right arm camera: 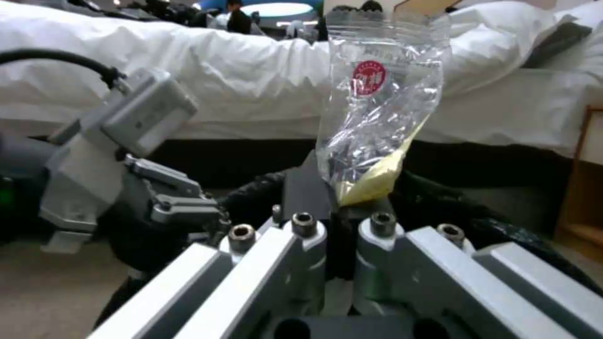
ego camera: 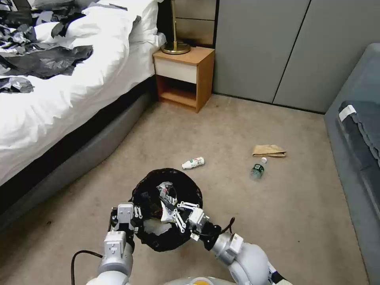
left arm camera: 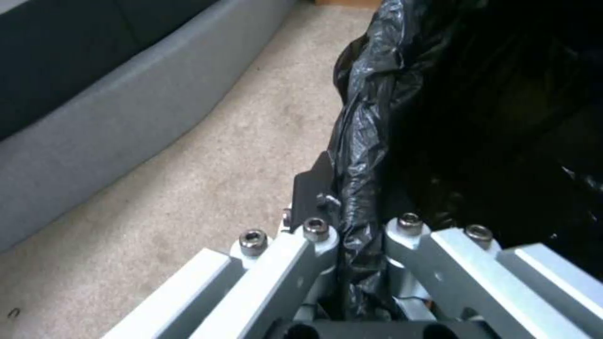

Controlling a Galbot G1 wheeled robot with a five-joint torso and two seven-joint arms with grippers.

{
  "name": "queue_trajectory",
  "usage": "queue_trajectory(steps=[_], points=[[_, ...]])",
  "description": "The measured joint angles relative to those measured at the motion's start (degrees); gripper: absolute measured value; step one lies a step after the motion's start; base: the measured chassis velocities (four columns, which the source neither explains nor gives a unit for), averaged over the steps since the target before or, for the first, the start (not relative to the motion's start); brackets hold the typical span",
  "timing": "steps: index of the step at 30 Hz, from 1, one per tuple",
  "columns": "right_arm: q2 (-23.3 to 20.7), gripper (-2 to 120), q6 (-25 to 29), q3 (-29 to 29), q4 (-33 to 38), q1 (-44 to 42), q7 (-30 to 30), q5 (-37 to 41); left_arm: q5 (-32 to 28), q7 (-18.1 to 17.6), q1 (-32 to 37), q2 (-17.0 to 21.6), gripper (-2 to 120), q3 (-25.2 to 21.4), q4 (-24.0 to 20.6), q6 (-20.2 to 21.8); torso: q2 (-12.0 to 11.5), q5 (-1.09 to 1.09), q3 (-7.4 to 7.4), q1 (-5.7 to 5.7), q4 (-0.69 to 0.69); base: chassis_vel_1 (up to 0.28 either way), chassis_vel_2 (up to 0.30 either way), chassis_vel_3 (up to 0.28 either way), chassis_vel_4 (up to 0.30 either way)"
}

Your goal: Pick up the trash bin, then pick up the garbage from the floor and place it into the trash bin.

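**Wrapper held over the bin**

The left gripper (ego camera: 136, 215) is clamped on the near-left rim of the trash bin (ego camera: 152, 186), its fingers (left arm camera: 314, 188) pressed together on the black bag liner (left arm camera: 364, 141) folded over the edge, and the bin is held up in front of the robot above the beige carpet (ego camera: 221, 130). The right gripper (ego camera: 171, 211) reaches in from the right over the bin's mouth, pinching the lower end of a clear plastic wrapper (right arm camera: 377, 108) with a round red sticker and a yellow patch near the pinch point. From the right wrist view the wrapper stands upright above the black rim.

On the floor beyond the bin lie 3 pieces of garbage: a small white bottle (ego camera: 193, 162) just past the rim, a clear bottle with a white cap (ego camera: 258, 169) farther right, and a brown paper bag (ego camera: 269, 150) near it. A bed (ego camera: 59, 87) runs along the left, with a wooden nightstand (ego camera: 184, 77) at its far end.
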Motion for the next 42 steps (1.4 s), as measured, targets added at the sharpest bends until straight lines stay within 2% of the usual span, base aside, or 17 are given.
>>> queue_trajectory(steps=[3,4,7,8,10,12,14,16,18,19,22,23,26,42], points=[[0.0,13,-0.4,-0.5,-0.4,0.5,0.9,-0.3,0.1,0.0,-0.1,-0.1,1,0.1,0.2,0.0,0.0,0.0,0.0,0.0,0.0,0.0,0.0,0.0,0.0],[0.0,13,-0.4,-0.5,-0.4,0.5,0.9,-0.3,0.1,0.0,-0.1,-0.1,1,0.1,0.2,0.0,0.0,0.0,0.0,0.0,0.0,0.0,0.0,0.0,0.0],[-0.2,26,-0.8,-1.0,-0.6,1.0,1.5,-0.4,0.1,0.0,-0.4,-0.1,1,0.1,0.3,0.0,0.0,0.0,0.0,0.0,0.0,0.0,0.0,0.0,0.0],[-0.2,26,-0.8,-1.0,-0.6,1.0,1.5,-0.4,0.1,0.0,-0.4,-0.1,1,0.1,0.3,0.0,0.0,0.0,0.0,0.0,0.0,0.0,0.0,0.0,0.0],[-0.3,37,-0.9,-1.2,-0.6,1.2,1.6,-0.4,0.1,0.0,-0.5,-0.1,1,0.1,0.4,0.0,0.0,0.01,0.0,0.01,0.0,0.0,0.0,0.0,0.0],[-0.4,40,-0.9,-1.2,-0.6,1.2,1.7,-0.4,0.1,0.0,-0.5,-0.1,1,0.1,0.4,0.0,0.0,0.0,0.0,0.0,0.0,0.0,0.0,0.0,0.0],[-0.5,52,-0.9,-1.2,-0.6,1.2,1.7,-0.4,0.1,0.0,-0.5,0.0,1,0.1,0.5,0.0,0.0,0.0,0.0,0.0,0.0,0.0,0.0,0.0,0.0],[-0.6,56,-0.9,-1.2,-0.5,1.2,1.7,-0.4,0.1,0.0,-0.6,0.0,1,0.1,0.6,0.0,0.0,0.0,0.0,0.0,0.0,0.0,0.0,0.0,0.0],[-0.7,68,-0.9,-1.2,-0.4,1.0,1.7,-0.3,-0.1,0.0,-0.8,0.0,1,0.0,0.7,0.0,0.0,0.01,0.0,0.0,0.0,0.0,0.0,0.0,0.0],[-0.7,68,-0.9,-1.2,-0.4,1.0,1.7,-0.3,-0.1,0.0,-0.8,0.0,1,0.0,0.7,0.0,0.0,0.01,0.0,0.0,0.0,0.0,0.0,0.0,0.0],[-0.9,84,-0.9,-1.0,-0.1,0.5,1.8,-0.2,-0.3,0.0,-1.1,0.1,1,-0.1,0.8,0.1,0.0,0.0,0.0,0.0,0.0,0.0,0.0,0.0,0.0],[-0.9,84,-0.9,-1.0,-0.1,0.5,1.8,-0.2,-0.3,0.0,-1.1,0.1,1,-0.1,0.8,0.1,0.0,0.0,0.0,0.0,0.0,0.0,0.0,0.0,0.0],[-1.0,97,-0.8,-0.8,0.0,0.2,1.8,-0.1,-0.3,0.0,-1.2,0.2,1,-0.1,0.8,0.2,0.0,0.01,0.0,0.0,0.0,0.0,0.0,0.0,0.0],[-1.6,100,-0.8,0.0,1.3,-0.5,2.6,0.4,-0.4,0.0,-1.0,0.3,1,-0.2,0.7,0.2,0.0,0.0,0.0,0.0,0.0,0.0,0.0,0.0,0.0]])
